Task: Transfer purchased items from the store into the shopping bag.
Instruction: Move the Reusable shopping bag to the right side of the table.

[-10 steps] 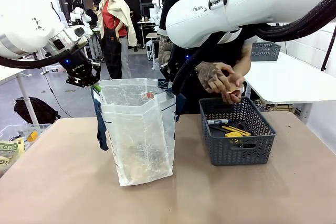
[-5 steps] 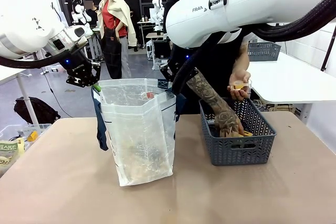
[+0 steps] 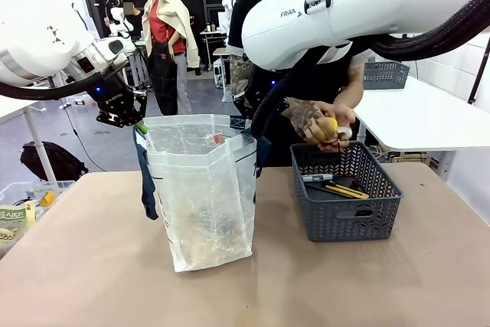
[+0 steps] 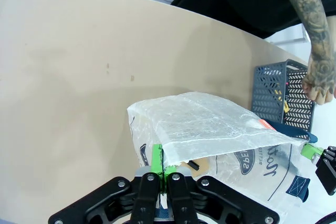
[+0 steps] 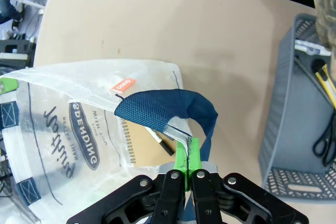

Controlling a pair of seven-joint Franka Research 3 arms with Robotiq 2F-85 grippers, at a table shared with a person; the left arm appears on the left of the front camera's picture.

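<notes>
Nearest on the table [image 3: 92,266], the shopping bag [image 3: 200,204] is standing upright with its mouth spread open. A brown notebook [image 5: 146,148] is lying inside it, seen through the translucent wall.

The left gripper [image 4: 160,162] is pinching one side of the bag's rim, its green pads pressed together on the plastic with no gap between them. The right gripper [image 5: 188,153] is clamping the opposite side in the same way, at the base of the navy strap handle [image 5: 165,111]. Between them the two arms are holding the opening taut.

Just beside the bag, on the robot's right, the dark grey basket [image 3: 346,223] is sitting with pens [image 3: 337,188] lying on its floor.

Farther off, above the basket's far rim, the person's hands [image 3: 318,122] are holding the small yellow piece [image 3: 328,126] clear of the basket.

Judgement: the transfer is partly done, and the yellow piece is the item in hand. The next move is calling for the person to carry it across to the bag's mouth and drop it in, while both grips are holding the rim steady and wide.
</notes>
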